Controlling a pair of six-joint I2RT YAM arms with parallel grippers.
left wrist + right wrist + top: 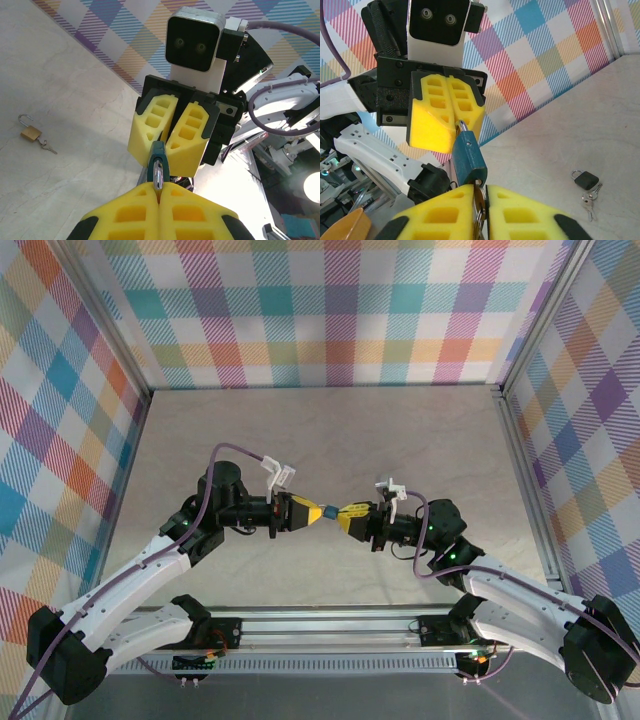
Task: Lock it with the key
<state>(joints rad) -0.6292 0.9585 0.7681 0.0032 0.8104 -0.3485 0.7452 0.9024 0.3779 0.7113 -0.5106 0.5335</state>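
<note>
A blue padlock (326, 512) hangs in the air between my two grippers, above the middle of the table. My left gripper (303, 512) is shut on its silver shackle (158, 176), and the lock body (159, 152) points away from it. In the right wrist view the padlock (469, 157) stands just above my right gripper (481, 194). The yellow pads of that gripper are closing on the key (479, 202), whose blade sits in the bottom of the lock. A key ring hangs down between these pads.
A small brass padlock (30, 132) with an open shackle and keys lies on the table to the right. A small black padlock (586, 179) with keys (589, 201) lies on the table to the left. Checkered walls enclose the table.
</note>
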